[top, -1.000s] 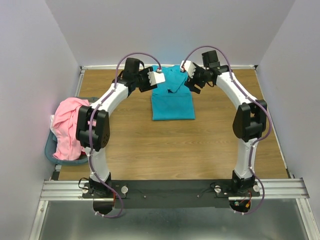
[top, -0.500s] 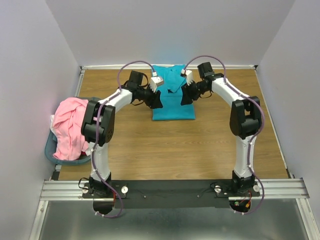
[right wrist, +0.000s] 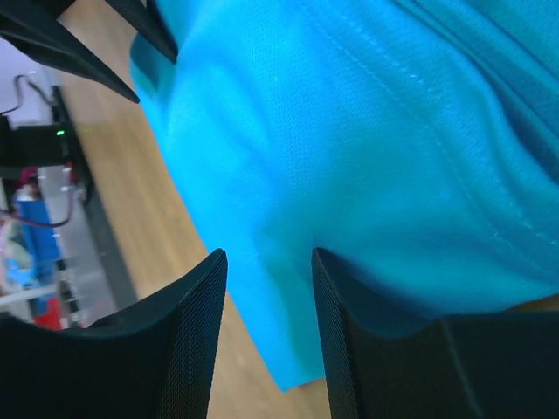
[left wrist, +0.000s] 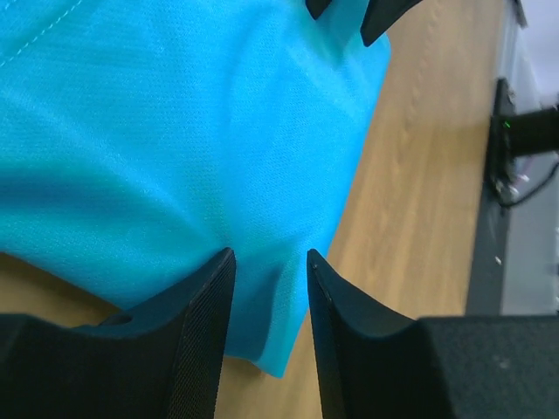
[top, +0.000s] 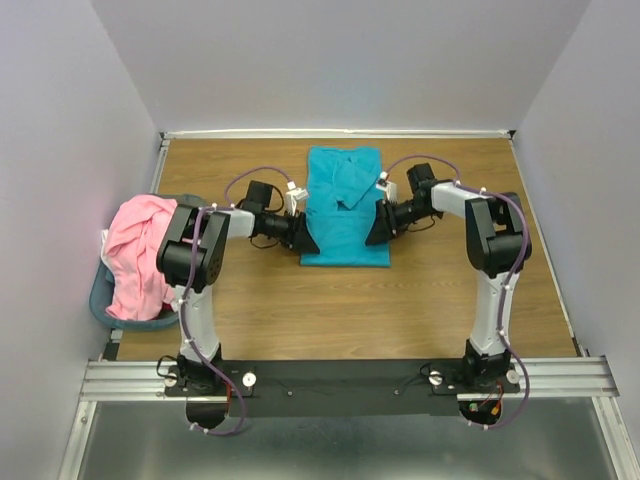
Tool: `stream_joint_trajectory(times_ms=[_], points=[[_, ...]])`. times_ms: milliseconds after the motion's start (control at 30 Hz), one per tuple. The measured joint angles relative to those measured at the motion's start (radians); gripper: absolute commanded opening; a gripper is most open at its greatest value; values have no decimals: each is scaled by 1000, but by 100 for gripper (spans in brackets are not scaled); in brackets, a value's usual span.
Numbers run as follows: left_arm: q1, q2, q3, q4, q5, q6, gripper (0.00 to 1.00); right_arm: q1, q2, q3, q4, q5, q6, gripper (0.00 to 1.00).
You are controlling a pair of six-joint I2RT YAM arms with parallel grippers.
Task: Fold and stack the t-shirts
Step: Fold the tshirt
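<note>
The wooden table (top: 250,300) carries everything. Both arms are folded low over it, elbows near and forearms reaching inward: the left arm (top: 190,250) from the left, the right arm (top: 495,240) from the right. The teal t-shirt (top: 345,215) lies folded flat at the far middle, between them. The pink t-shirt (top: 135,250) is heaped in the basket (top: 100,295) at the left edge. The left gripper (left wrist: 269,255) sits on the teal shirt's near left corner, the right gripper (right wrist: 266,255) on its near right corner, each with jaws narrowly apart astride a pucker of cloth
</note>
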Motion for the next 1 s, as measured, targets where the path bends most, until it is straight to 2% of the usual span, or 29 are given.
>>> stream_joint_trajectory(times_ms=[167,300,467,500,600,700,1000], points=[[1,-129,-173,-31,30,2,49,9,-138,-209,-16,-25,31,53],[5,-257,-216,-84,43,19,47,10,-262,-237,-40,-30,57,53],[3,-310,-63,-87,5,33,46,10,-296,-141,-34,-20,76,56],[2,-298,-17,-99,-18,47,51,10,-290,-117,-31,1,68,58],[2,-225,135,-153,-85,125,55,10,-272,-85,-20,103,31,61],[2,-148,223,-207,-150,222,57,10,-242,-80,-18,183,-2,62],[1,-33,257,-322,-240,351,60,10,-157,-69,-18,282,-33,63]])
